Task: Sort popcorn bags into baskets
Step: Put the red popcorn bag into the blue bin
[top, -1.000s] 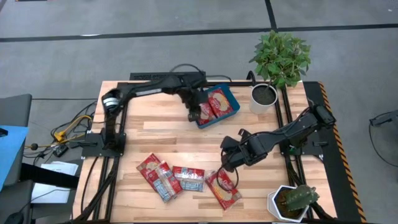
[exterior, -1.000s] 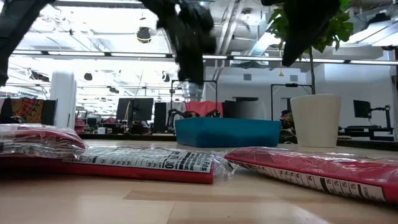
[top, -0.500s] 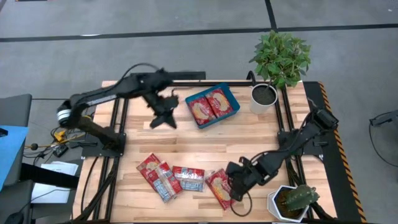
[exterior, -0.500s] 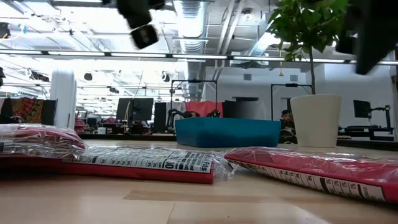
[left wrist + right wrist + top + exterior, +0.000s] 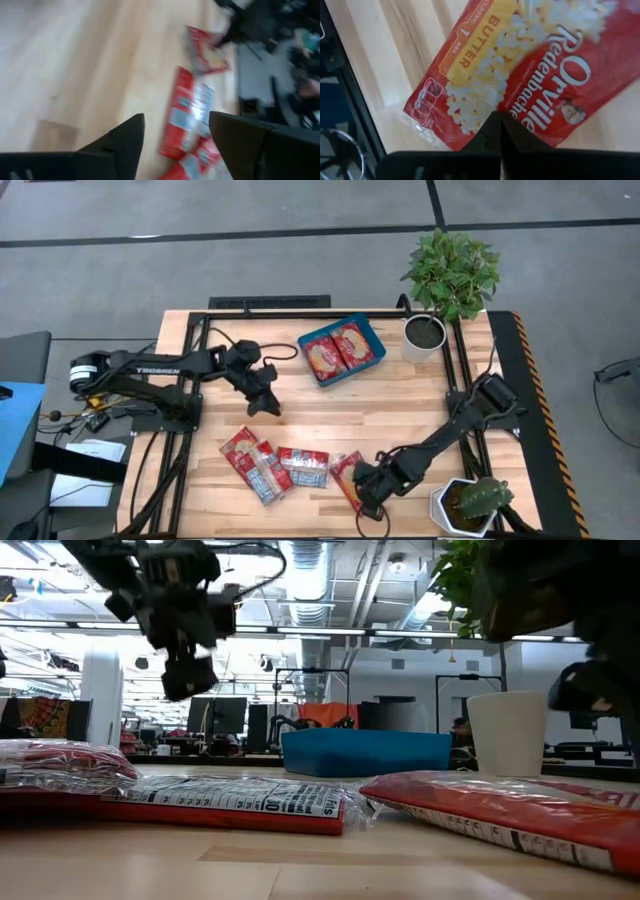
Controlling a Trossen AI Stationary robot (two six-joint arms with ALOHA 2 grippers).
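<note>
Right gripper [image 5: 366,492] low over the red packet [image 5: 352,478]; left gripper [image 5: 266,402] above bare table [image 5: 400,395].

High view: four glossy flat popcorn bags in a row near the front edge, namely the red packet at the right gripper, a silvery-blue one [image 5: 303,467] and a tilted pair [image 5: 255,463]; two more lying in the teal tray [image 5: 372,338], shallow and round-cornered. Right arm stretched low and diagonal; left arm folded, wrist over the wood planks. White pot [image 5: 423,338] beside the tray.
Low view: crinkled film packets [image 5: 240,802] flat in front, tray [image 5: 365,752] behind; left gripper [image 5: 185,675] raised.
Left wrist view: dark fingers [image 5: 125,137] spread apart, holding nothing; blurred packets [image 5: 187,117] beyond.
Right wrist view: fingers [image 5: 495,130] pressed together directly over the butter popcorn bag [image 5: 530,75]; grasp of its edge not discernible.
</note>
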